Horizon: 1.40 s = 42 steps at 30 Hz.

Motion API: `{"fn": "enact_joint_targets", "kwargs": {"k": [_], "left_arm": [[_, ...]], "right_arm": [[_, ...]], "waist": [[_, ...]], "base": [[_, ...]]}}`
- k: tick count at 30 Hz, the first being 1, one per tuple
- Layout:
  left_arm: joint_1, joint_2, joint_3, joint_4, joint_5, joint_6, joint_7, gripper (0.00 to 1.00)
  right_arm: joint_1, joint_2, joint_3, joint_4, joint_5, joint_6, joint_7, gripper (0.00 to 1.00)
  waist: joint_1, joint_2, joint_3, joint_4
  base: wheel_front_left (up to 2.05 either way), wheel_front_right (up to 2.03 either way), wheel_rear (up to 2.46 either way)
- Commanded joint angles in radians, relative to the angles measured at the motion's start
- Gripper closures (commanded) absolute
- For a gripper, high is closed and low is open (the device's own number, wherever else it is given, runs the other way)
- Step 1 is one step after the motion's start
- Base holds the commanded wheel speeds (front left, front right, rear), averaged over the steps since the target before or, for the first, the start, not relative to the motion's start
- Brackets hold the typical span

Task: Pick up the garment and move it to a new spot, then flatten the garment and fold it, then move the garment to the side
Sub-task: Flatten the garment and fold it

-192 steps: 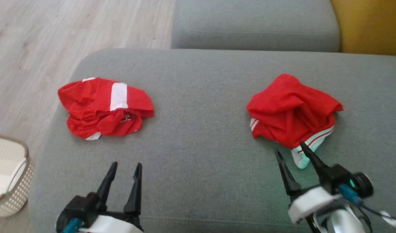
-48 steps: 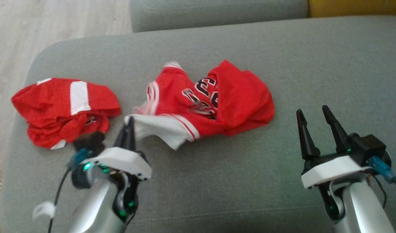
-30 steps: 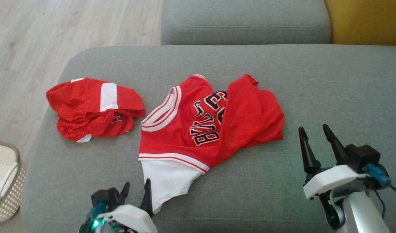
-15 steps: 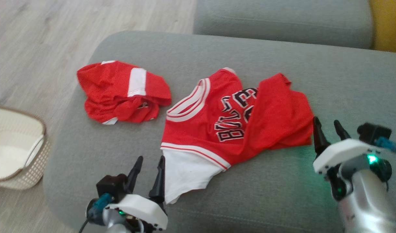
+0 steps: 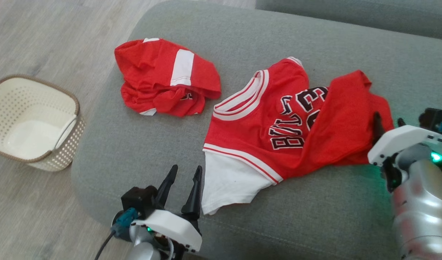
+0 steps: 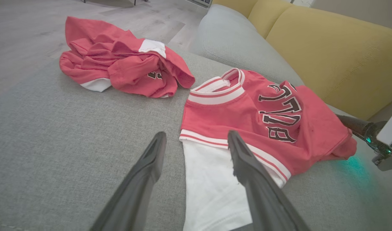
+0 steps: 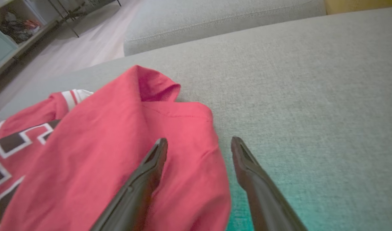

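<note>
Jersey [image 5: 278, 119]: lettering half buried under its own fold.
Left gripper [image 5: 186, 168]: spread, at its 7 o'clock.
Right gripper [image 5: 387, 118]: spread, 3 o'clock; I barely see its tips.

A grey sofa cushion [image 5: 141, 144] fills the middle of the frame. Right of centre on it lies a red jersey [image 5: 278, 126], partly spread, black lettering up, its right side folded over. Just beside it, upper left, sits a crumpled red garment [image 5: 163, 86] with a white band.
</note>
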Motion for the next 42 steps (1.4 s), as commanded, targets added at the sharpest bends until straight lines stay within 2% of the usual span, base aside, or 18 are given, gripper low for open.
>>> {"fn": "enact_joint_targets", "kwargs": {"k": [1,6,7,8,13,16,21,26,33,38,42], "left_arm": [[-0.040,-0.003,0.021,-0.033,-0.004,0.004,-0.012,0.00],[-0.048,-0.003,0.016,-0.035,-0.010,0.008,-0.012,0.00],[-0.050,-0.003,0.015,-0.035,-0.010,0.009,-0.012,0.00],[-0.051,-0.003,0.013,-0.035,-0.011,0.010,-0.012,0.00],[-0.059,-0.003,0.012,-0.035,-0.014,0.014,-0.012,0.00],[-0.060,-0.003,0.015,-0.032,-0.013,0.015,-0.012,0.00],[-0.056,-0.004,0.023,-0.026,-0.011,0.010,-0.012,0.00],[-0.045,-0.004,0.032,-0.021,-0.012,0.007,-0.012,0.00],[-0.020,-0.004,0.044,-0.022,-0.015,0.011,-0.012,0.00],[-0.010,-0.004,0.046,-0.020,-0.015,0.010,-0.012,0.00],[-0.007,-0.004,0.044,-0.015,-0.015,0.007,-0.012,0.00]], "right_arm": [[-0.047,-0.003,-0.009,-0.023,-0.036,0.000,0.004,0.00],[-0.087,0.001,-0.126,0.000,-0.143,0.000,0.028,0.00],[-0.096,0.001,-0.138,0.012,-0.152,0.000,0.033,0.09],[-0.107,0.002,-0.143,0.029,-0.157,0.000,0.031,1.00],[-0.150,0.002,-0.145,0.118,-0.163,0.000,0.000,1.00],[-0.160,0.002,-0.141,0.130,-0.178,0.000,-0.052,1.00],[-0.175,0.002,-0.102,0.102,-0.223,0.000,-0.126,1.00],[-0.169,0.002,-0.077,-0.028,-0.280,0.000,-0.146,1.00],[-0.068,0.002,-0.119,-0.226,-0.317,0.000,-0.145,1.00],[0.019,0.002,-0.188,-0.252,-0.324,0.000,-0.077,1.00],[0.092,0.002,-0.261,-0.227,-0.326,0.000,-0.009,1.00]], "waist": [[0.0000,0.0000,0.009,0.008],[0.0000,0.0000,0.018,0.011],[0.0000,0.0000,0.020,0.010],[0.0000,0.0000,0.022,0.009],[0.0000,0.0000,0.027,-0.003],[0.0000,0.0000,0.022,-0.018],[0.0000,0.0000,-0.001,-0.057],[0.0000,0.0000,-0.043,-0.105],[0.0000,0.0000,-0.094,-0.164],[0.0000,0.0000,-0.105,-0.187],[0.0000,0.0000,-0.112,-0.200]], "base": [[0.00,0.00,0.00],[0.00,0.00,0.00],[0.00,0.00,0.00],[0.00,0.00,0.00],[0.00,0.00,0.00],[0.00,0.00,0.00],[0.00,0.00,0.00],[0.00,0.00,0.00],[0.00,0.00,0.00],[0.00,0.00,0.00],[0.00,0.00,0.00]]}}
